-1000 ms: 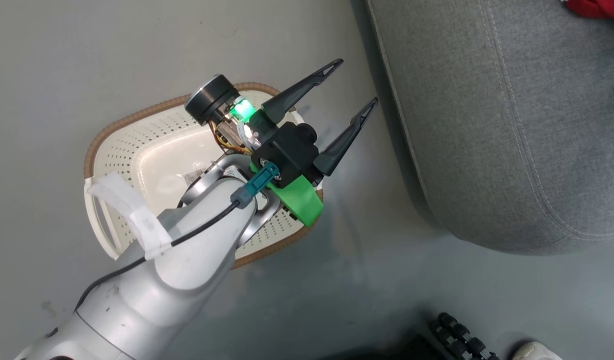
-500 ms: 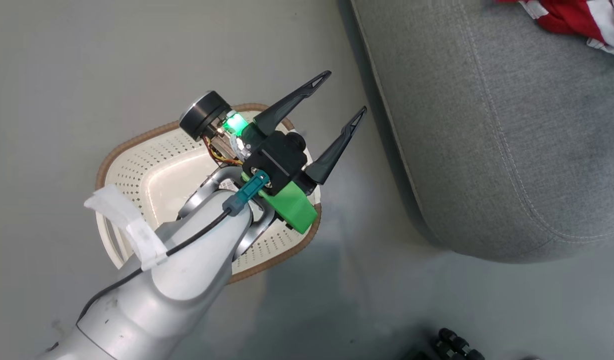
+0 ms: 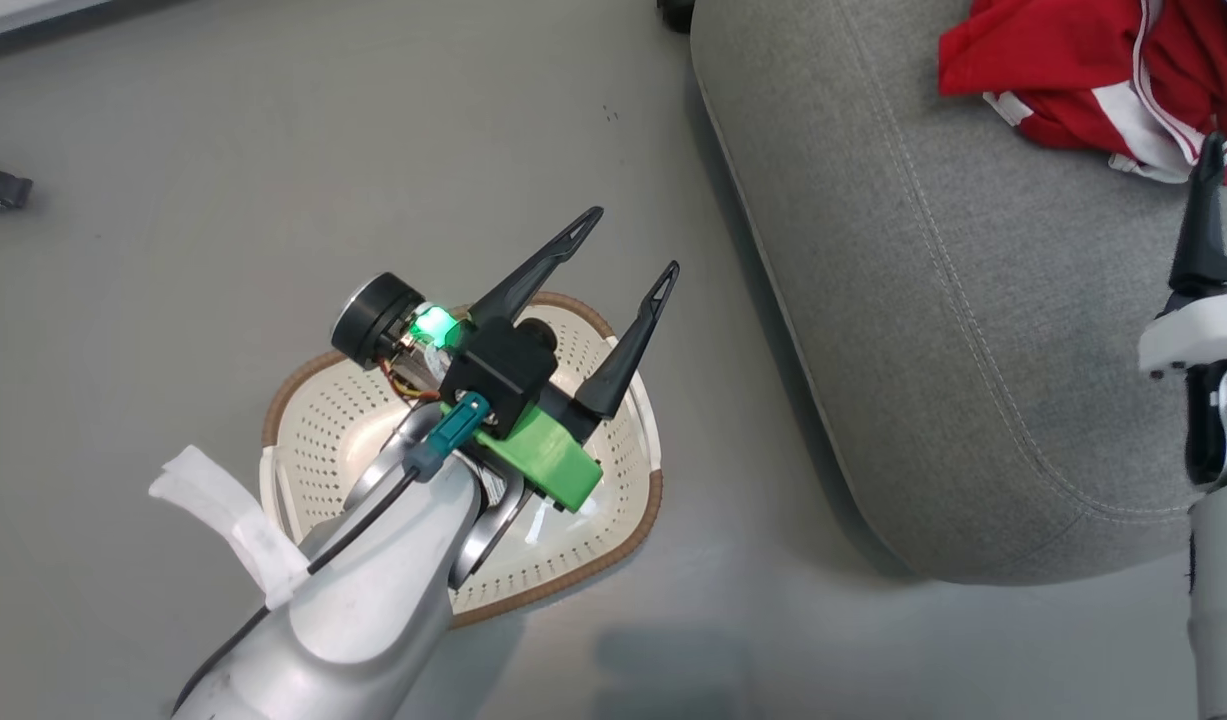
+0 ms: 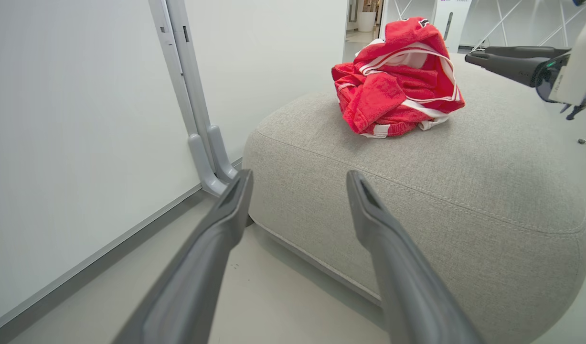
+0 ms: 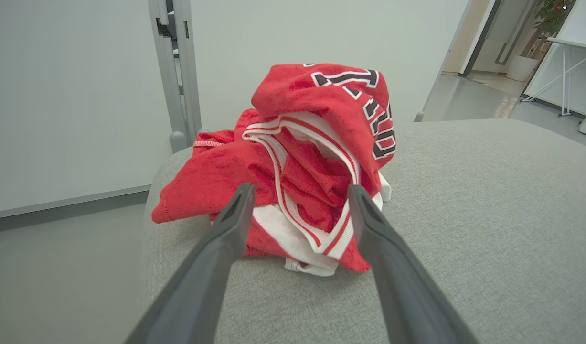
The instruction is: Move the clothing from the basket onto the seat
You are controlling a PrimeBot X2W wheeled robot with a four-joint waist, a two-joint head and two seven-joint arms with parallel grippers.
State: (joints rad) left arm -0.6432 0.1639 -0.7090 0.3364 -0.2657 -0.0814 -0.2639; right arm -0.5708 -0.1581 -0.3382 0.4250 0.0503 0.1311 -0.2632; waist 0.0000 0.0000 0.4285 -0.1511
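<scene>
At the left of the head view, the basket (image 3: pixel 318 440) is standing on the floor (image 3: pixel 173 250), near the corner of the seat (image 3: pixel 973 300) but not touching it. It is being overhung by the left end effector (image 3: pixel 631 240), whose fingers are being held wide apart with nothing between them. No red fabric is being shown in the visible parts of the basket. Its middle is being hidden by the forearm, so it is being judged probably empty, not certainly.

Further right, the clothing (image 3: pixel 1073 70) is being carried by the seat, bunched in one red-and-white heap well in from the near edge.

At the far right, the right end effector (image 5: pixel 301 188) is being held with its fingers spread wide, straddling the near side of the heap. Nothing is being gripped. Whether the fingertips are touching cloth cannot be told.

The step in hand is being judged as clearing away from the laid-down clothing. It is being done well if the fingers are drawn back along their own line, spread wide, rather than swept sideways. That way the white piping loops are not being hooked and dragged towards the edge. The basket's hidden middle is then being checked before the task is being called finished.
</scene>
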